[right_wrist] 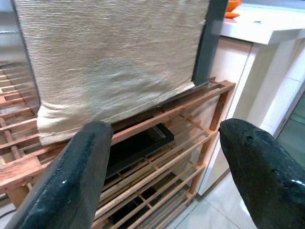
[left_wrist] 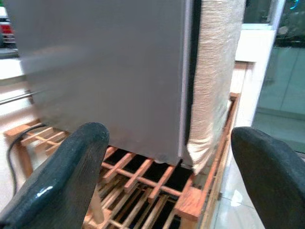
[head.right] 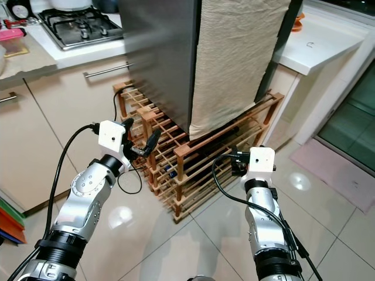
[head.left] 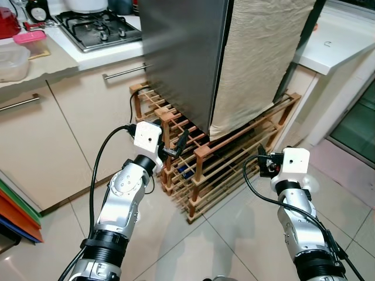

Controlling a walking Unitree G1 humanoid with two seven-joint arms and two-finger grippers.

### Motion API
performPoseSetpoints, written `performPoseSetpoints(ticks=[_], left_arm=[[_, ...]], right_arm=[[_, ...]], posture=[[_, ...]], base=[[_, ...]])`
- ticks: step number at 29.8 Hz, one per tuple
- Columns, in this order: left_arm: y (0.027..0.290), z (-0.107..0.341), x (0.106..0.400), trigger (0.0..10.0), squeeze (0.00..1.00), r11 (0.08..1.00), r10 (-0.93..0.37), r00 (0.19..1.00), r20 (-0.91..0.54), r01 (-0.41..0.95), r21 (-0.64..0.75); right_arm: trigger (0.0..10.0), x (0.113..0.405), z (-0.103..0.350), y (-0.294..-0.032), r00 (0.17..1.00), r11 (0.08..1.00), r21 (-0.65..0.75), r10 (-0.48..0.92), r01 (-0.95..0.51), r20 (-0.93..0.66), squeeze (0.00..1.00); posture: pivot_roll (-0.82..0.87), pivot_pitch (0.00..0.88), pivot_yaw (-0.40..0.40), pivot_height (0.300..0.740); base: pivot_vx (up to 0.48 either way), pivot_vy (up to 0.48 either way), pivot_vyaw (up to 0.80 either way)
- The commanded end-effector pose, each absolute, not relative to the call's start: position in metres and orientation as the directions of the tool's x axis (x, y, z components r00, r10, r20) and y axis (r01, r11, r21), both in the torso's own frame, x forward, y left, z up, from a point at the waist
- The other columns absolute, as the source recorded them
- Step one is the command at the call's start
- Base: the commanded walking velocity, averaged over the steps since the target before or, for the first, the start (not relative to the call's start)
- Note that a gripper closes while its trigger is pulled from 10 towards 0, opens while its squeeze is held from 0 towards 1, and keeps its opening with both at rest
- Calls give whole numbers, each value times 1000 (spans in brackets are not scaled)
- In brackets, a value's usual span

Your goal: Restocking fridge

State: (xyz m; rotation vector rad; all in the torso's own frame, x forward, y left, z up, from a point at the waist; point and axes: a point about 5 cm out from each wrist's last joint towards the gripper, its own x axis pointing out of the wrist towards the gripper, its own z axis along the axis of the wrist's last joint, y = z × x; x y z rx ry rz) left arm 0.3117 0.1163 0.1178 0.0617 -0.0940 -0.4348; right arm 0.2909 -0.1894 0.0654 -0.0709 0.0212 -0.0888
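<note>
A grey steel fridge (head.left: pixel 181 52) stands on a low wooden slatted rack (head.left: pixel 199 153), its door shut. A beige cloth (head.left: pixel 263 58) hangs down over its side. My left gripper (head.left: pixel 176 146) is raised at the rack's near left corner, below the fridge's grey door, open and empty. My right gripper (head.left: pixel 262 161) is held in front of the rack, below the cloth's hem, open and empty too. In the left wrist view the fingers (left_wrist: pixel 57 181) frame the gap between the steel door and the cloth (left_wrist: pixel 214 71). In the right wrist view the fingers (right_wrist: pixel 66 181) frame the cloth (right_wrist: pixel 109 57).
Cream cabinets (head.left: pixel 70 129) with bar handles and a gas hob (head.left: pixel 99 29) are on the left. A white counter (head.left: pixel 340 44) stands right of the fridge, with a glass door (head.left: pixel 357 123) beyond. A black cable (head.left: pixel 132 108) runs by the rack. Tiled floor (head.left: pixel 222 240) lies below.
</note>
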Motion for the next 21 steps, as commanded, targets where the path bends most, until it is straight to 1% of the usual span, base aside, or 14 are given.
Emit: performPoseSetpoints(ticks=[1, 6, 13, 21], left_arm=[[110, 122, 312, 10000, 0, 890, -452, 886, 103, 441, 113], [107, 124, 311, 10000, 0, 884, -466, 878, 110, 456, 108], [108, 124, 312, 10000, 0, 884, -466, 877, 117, 457, 94], [113, 123, 317, 10000, 0, 909, -415, 904, 102, 409, 81]], right_arm=[[10000, 293, 72, -189, 996, 992, -91, -84, 86, 17, 0], [10000, 294, 70, -189, 996, 992, -90, -93, 92, -1, 0], [10000, 294, 69, -189, 996, 992, -82, -91, 91, 2, 0], [10000, 292, 68, -189, 996, 992, -89, -92, 92, 3, 0]], posture=[[-38, 0, -15, 740], [-37, 0, -13, 740], [-37, 0, -12, 740], [-39, 0, -16, 740]], base=[[480, 0, 0], [480, 0, 0], [480, 0, -513], [0, 0, 0]])
